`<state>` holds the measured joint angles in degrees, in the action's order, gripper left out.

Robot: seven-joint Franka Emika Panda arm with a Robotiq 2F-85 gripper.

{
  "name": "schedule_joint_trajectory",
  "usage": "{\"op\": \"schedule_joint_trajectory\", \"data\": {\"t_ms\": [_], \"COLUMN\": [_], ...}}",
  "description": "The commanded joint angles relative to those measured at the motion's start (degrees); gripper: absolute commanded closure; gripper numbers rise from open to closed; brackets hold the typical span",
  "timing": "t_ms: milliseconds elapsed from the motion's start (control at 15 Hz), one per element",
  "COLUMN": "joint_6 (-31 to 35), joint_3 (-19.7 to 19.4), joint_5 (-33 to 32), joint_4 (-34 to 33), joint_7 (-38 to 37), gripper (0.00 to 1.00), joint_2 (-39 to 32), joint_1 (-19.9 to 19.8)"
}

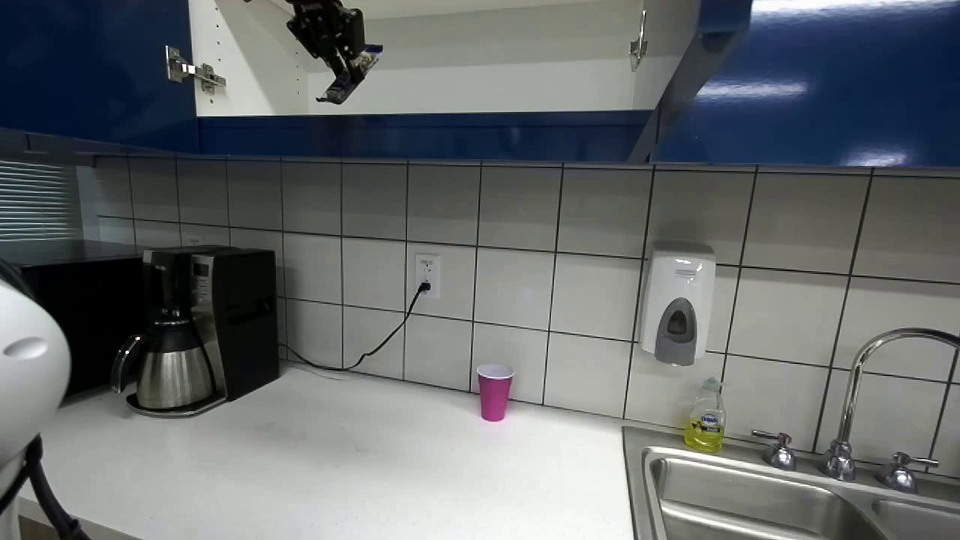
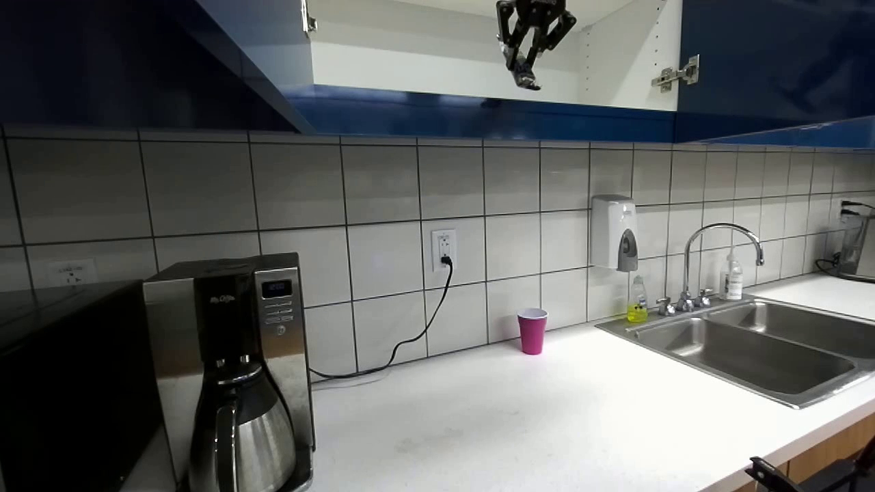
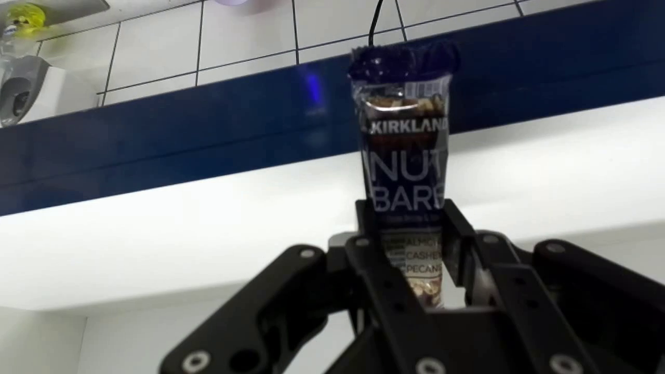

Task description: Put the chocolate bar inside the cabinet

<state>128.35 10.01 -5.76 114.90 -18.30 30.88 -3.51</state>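
The chocolate bar is a dark, wrapped nut bar (image 3: pixel 408 161) in the wrist view. It also shows small in both exterior views (image 1: pixel 346 84) (image 2: pixel 525 74). My gripper (image 3: pixel 408 218) is shut on its sides, with most of the bar's length sticking out past the fingertips. The cabinet (image 1: pixel 480 135) has glossy blue fronts and a pale interior, and its doors stand open in both exterior views (image 2: pixel 478 113). The gripper and bar hang at the opening, above the lower blue edge (image 3: pixel 208 150). How deep they are inside is hard to tell. The bar touches no shelf that I can see.
Open blue doors flank the opening (image 1: pixel 82 67) (image 2: pixel 772 75), with metal hinges (image 1: pixel 195 71). Below on the counter (image 1: pixel 337 465) stand a coffee maker (image 1: pixel 217 322), a pink cup (image 1: pixel 495 394) and a sink (image 1: pixel 750 495). A white dispenser (image 1: pixel 679 300) hangs on the tiled wall.
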Motion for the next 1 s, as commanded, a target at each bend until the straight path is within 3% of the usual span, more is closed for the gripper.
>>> {"op": "schedule_joint_trajectory", "data": {"t_ms": [0,933], "joint_6": [-4.5,-11.2], "joint_3": [-0.2,-2.2], "joint_5": [0.8,-0.1], "joint_4": [-8.7,-27.0], "joint_7": [-1.8,-5.0], "gripper": [0.92,0.92], "joint_2": [-6.5,-23.8], "joint_1": [0.0,1.7]}}
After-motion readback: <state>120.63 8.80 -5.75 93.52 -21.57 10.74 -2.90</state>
